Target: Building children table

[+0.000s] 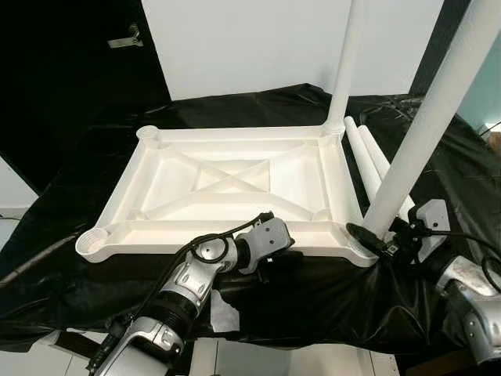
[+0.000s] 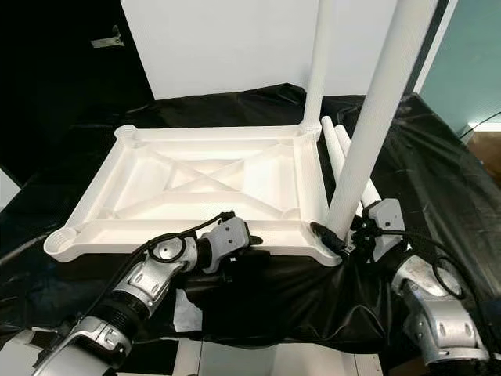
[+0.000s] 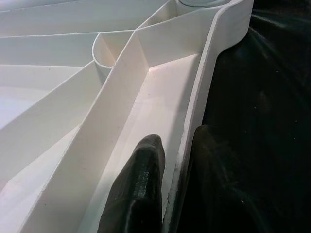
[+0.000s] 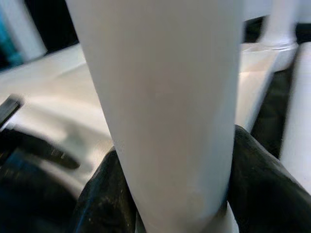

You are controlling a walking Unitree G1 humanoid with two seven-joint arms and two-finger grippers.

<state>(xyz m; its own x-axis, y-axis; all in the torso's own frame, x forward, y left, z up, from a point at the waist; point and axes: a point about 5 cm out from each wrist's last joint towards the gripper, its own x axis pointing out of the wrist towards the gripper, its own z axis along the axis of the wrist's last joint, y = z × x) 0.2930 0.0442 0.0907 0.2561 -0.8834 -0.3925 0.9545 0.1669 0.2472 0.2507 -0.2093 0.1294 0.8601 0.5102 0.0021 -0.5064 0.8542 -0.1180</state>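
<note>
The upturned white tabletop (image 1: 227,188) lies ribs-up on a black sheet (image 1: 423,141), and the step in hand looks to be seating a leg. The right gripper (image 1: 374,237) is clamped round the near leg (image 1: 427,125) just above the tabletop's near right corner socket, while the left gripper (image 3: 170,189) pinches the near rim, one finger inside, one outside, steadying it. One tabletop; four legs — two standing at the right corners, two loose legs (image 1: 368,160) lying just beside the right edge. Two left sockets are empty. Next probably comes pressing this leg fully home, then releasing it to fetch a loose one.
</note>
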